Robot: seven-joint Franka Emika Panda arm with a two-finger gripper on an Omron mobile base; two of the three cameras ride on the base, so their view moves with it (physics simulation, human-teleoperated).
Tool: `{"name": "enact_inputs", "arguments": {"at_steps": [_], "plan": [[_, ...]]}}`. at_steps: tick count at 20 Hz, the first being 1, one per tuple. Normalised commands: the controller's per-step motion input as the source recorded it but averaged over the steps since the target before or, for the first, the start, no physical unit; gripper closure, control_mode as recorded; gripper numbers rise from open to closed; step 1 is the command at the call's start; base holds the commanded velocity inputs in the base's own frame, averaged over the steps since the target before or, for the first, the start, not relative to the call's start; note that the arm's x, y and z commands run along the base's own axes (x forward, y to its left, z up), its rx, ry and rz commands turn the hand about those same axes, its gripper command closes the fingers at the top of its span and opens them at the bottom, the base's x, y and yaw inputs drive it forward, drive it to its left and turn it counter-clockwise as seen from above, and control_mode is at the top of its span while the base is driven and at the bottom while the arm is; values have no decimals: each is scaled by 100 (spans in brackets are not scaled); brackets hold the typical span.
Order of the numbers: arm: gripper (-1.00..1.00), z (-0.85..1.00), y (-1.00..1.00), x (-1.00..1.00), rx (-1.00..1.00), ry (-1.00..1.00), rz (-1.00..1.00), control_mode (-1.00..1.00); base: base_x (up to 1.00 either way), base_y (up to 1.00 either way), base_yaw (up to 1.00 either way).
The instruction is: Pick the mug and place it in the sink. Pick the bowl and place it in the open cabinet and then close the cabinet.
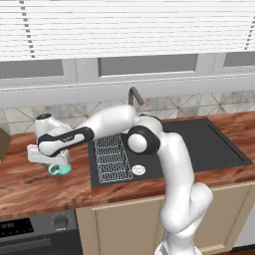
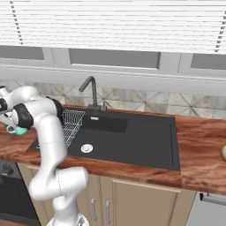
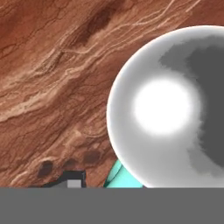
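- Teal-green small mug [image 1: 60, 169] upright on reddish-brown wooden counter [image 1: 45, 187], directly under white two-finger pincer [image 1: 59, 160]; pale round inside [image 3: 168, 107] facing up into hand view.
- Mug handle [image 1: 51, 170] pointing away from matte black rectangular sink [image 1: 199, 144]; no clear long axis.
- Pincer down over mug rim, one dark fingertip [image 3: 72, 178] outside mug wall; jaws part-way in, clamped or not cannot be told.
- Bare wood open on far side of pincer from sink; sink's near edge and white wire rack [image 1: 112, 157] close beside pincer, past mug.
- Dark gooseneck tap [image 2: 90, 90] beyond rack, well apart from pincer.
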Motion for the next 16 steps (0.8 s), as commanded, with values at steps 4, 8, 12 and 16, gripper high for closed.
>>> {"name": "enact_inputs", "arguments": {"at_steps": [4,8,12,16], "plan": [[100,-22,-30,-1,0,1,0,-100,0,0,0],[100,6,-33,-14,3,9,-1,-100,0,0,0],[100,18,-47,-35,2,11,-21,-100,0,0,0],[100,-46,-67,-39,0,2,-46,-100,0,0,0]]}}
